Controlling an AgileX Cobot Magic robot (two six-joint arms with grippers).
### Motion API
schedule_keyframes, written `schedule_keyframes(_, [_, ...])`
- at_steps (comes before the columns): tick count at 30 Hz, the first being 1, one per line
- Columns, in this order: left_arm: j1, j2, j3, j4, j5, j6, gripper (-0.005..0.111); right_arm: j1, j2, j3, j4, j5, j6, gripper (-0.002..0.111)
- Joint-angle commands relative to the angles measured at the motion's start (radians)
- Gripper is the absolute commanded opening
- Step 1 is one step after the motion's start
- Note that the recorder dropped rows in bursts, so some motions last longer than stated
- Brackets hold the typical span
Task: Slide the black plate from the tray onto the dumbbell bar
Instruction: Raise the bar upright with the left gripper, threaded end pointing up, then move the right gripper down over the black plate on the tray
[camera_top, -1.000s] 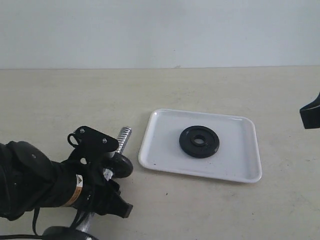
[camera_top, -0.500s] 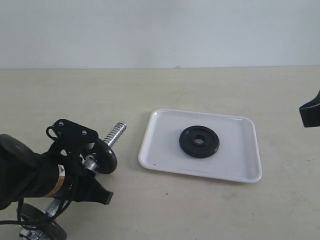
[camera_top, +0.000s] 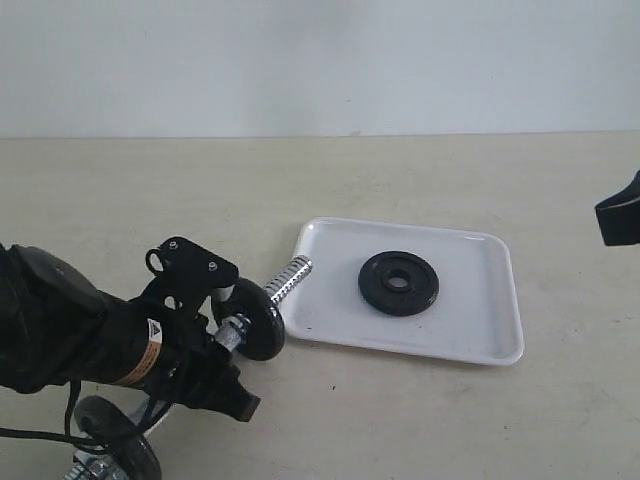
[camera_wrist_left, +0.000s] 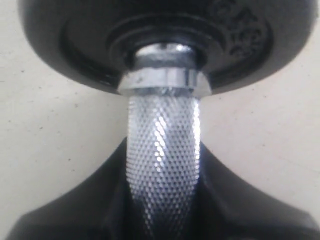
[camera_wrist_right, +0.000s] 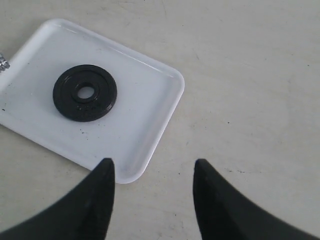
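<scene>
The black plate lies flat in the middle of the white tray. My left gripper is shut on the knurled middle of the dumbbell bar, lifted off the table. A black disc sits on the bar behind a silver nut collar. The bar's threaded end points at the tray's left rim. A second disc sits at the bar's other end. My right gripper hangs open above the table, off the tray's corner, with the black plate beyond it.
The beige table runs back to a pale wall. My left arm's black body fills the lower left corner. The right gripper's finger shows at the right edge.
The left arm first swung left, then carried the bar right; its threaded end now reaches the tray's left rim. The right gripper has barely shifted. The plate has not moved.
</scene>
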Motion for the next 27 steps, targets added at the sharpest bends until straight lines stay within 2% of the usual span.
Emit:
schedule_keyframes(1, [0.001, -0.027, -0.015, 0.005, 0.009, 0.004, 0.004, 0.001, 0.000, 0.000, 0.002, -0.025, 0.000, 0.044])
schedule_keyframes(11, [0.001, -0.269, -0.013, 0.011, -0.036, 0.039, 0.004, 0.001, 0.000, 0.000, 0.029, -0.036, -0.010, 0.044])
schedule_keyframes(22, [0.001, -0.279, -0.013, 0.011, -0.077, 0.034, 0.004, 0.001, 0.000, 0.000, 0.071, -0.097, 0.014, 0.044])
schedule_keyframes(26, [0.001, -0.279, -0.013, 0.011, -0.077, 0.034, 0.004, 0.001, 0.005, 0.000, 0.100, -0.106, -0.060, 0.045])
schedule_keyframes(27, [0.001, -0.279, -0.013, 0.011, -0.078, 0.034, 0.004, 0.001, 0.024, 0.000, 0.105, -0.118, -0.105, 0.048])
